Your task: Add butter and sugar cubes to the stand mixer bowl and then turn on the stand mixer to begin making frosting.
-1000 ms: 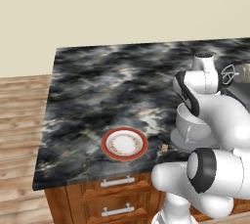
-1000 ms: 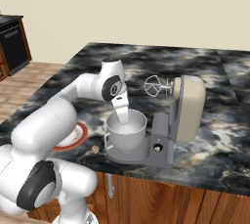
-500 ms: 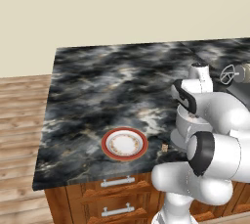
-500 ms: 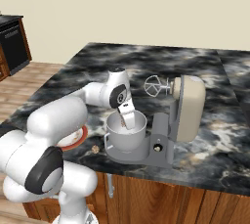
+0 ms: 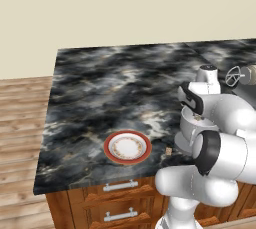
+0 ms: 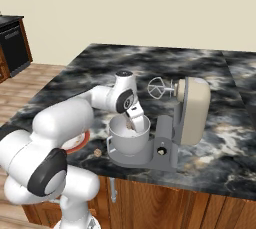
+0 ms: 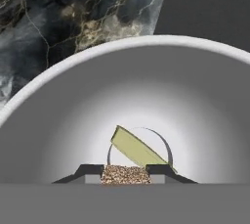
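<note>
My gripper [image 6: 134, 123] reaches down into the stand mixer bowl [image 6: 125, 142], shut on a tan speckled sugar cube [image 7: 126, 174] that sits between the fingertips. On the bottom of the silver bowl [image 7: 73, 100] lies the pale yellow-green butter [image 7: 135, 147], tilted, just below the cube. A second sugar cube [image 5: 168, 150] rests on the counter right of the plate and also shows as a small tan cube [image 6: 97, 151] left of the bowl. The stand mixer [image 6: 192, 110] has its beige head tilted back and its whisk [image 6: 156, 88] raised clear of the bowl.
A red-rimmed white plate [image 5: 127, 147] lies near the front edge of the dark marble counter [image 5: 115, 88]. The mixer's grey base and knob [image 6: 161, 150] stand right of the bowl. Wooden drawers [image 5: 117, 188] run under the counter edge.
The hand has come down and slightly right from above the bowl's rim into the bowl, with the sugar cube still in its fingers. The arm's elbow has folded closer.
</note>
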{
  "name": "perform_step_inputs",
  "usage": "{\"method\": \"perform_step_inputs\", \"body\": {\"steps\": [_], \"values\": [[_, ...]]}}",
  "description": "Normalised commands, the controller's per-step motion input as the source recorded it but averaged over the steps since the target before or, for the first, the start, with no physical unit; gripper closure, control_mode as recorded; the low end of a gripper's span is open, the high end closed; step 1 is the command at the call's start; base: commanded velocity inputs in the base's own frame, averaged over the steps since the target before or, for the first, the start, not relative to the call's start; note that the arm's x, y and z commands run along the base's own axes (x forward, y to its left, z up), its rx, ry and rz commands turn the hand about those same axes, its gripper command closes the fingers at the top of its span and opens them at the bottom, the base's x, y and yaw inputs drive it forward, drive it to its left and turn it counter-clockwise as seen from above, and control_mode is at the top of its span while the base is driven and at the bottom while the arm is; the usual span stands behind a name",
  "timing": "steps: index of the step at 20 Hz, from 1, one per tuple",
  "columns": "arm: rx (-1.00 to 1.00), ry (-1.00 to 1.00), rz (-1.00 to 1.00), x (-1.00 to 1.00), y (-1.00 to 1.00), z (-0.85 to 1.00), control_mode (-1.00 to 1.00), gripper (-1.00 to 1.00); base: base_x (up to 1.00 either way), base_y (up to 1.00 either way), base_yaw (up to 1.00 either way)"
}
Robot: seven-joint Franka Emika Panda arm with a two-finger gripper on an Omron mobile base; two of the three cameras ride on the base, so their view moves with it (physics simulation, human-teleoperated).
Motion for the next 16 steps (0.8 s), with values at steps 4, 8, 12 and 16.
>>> {"method": "perform_step_inputs", "body": {"steps": [4,8,12,16], "values": [[0.01,0.00,0.07,0.00,-0.11,-0.49,-1.00,1.00,0.00,0.00,0.00],[0.00,0.00,0.04,0.00,-0.05,-0.53,-1.00,-1.00,0.00,0.00,0.00],[0.02,-0.07,0.04,-0.04,-0.07,-0.38,-1.00,-1.00,0.00,0.00,0.00],[0.04,-0.06,0.03,-0.02,-0.10,-0.19,-1.00,-1.00,0.00,0.00,0.00]]}}
